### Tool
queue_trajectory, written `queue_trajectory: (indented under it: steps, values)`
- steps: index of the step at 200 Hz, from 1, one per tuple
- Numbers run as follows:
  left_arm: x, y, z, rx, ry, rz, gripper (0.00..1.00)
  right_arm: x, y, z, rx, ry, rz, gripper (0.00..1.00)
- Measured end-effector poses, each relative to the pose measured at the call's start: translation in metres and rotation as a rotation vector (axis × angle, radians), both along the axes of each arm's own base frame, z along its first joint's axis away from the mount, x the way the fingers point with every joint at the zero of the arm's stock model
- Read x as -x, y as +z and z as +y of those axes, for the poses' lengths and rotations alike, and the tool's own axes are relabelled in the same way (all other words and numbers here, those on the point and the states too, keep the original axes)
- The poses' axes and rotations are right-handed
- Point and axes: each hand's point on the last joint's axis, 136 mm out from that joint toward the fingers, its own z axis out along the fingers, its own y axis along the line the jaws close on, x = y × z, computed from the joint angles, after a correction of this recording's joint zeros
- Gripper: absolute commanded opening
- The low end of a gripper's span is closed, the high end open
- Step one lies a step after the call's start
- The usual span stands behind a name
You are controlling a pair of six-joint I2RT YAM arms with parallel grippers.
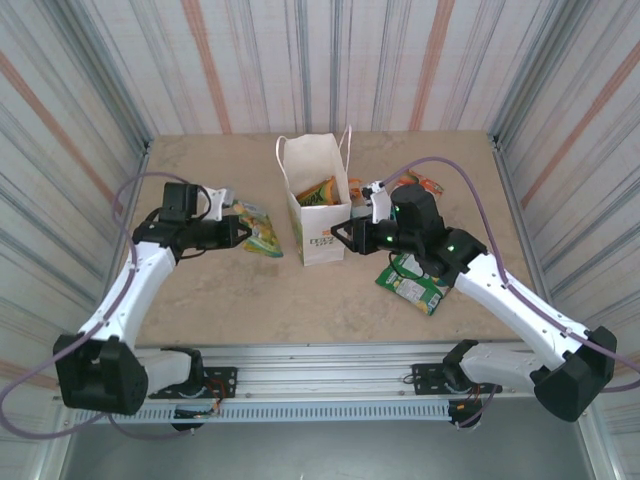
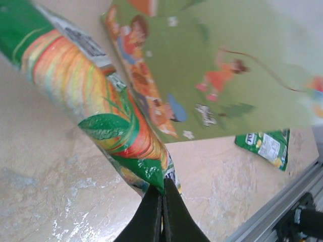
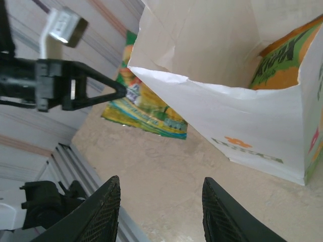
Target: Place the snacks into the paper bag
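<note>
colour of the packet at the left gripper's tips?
The packet is green, orange and yellow; best in left wrist view.

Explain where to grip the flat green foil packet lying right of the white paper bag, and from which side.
Probably its near edge, from above: the green foil packet lies flat on the beige table, and the right arm crosses above its far side.

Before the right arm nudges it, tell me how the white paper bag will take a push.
The paper bag stands tall on a small base, so a high push would probably tip it. Its thin rim looks creased, so the wall likely buckles. The packets inside may steady it slightly.
</note>
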Motion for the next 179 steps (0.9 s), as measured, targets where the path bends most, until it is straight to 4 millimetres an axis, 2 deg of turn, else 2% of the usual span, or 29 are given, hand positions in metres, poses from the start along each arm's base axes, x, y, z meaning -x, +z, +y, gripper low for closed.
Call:
queue_trajectory:
  steps: [37,65,83,106,137,179]
  values:
    - [0.024,0.040,-0.008,-0.054,-0.100,-0.141,0.00,0.000,0.016,0.001,0.022,0.054,-0.104,0.45]
    - [0.040,0.059,-0.009,-0.094,-0.170,-0.195,0.00,-0.001,0.040,0.008,0.029,0.115,-0.188,0.45]
    - [0.054,0.071,-0.017,-0.133,-0.266,-0.245,0.00,-0.003,0.052,0.017,0.034,0.162,-0.224,0.42]
    - [0.079,0.084,-0.028,-0.193,-0.412,-0.315,0.00,-0.007,0.054,0.027,0.057,0.223,-0.242,0.42]
    - [0.104,0.093,-0.027,-0.278,-0.545,-0.361,0.00,-0.010,0.043,0.039,0.108,0.301,-0.246,0.50]
    - [0.135,0.085,-0.025,-0.395,-0.727,-0.397,0.00,-0.004,0.042,0.054,0.165,0.403,-0.309,0.70]
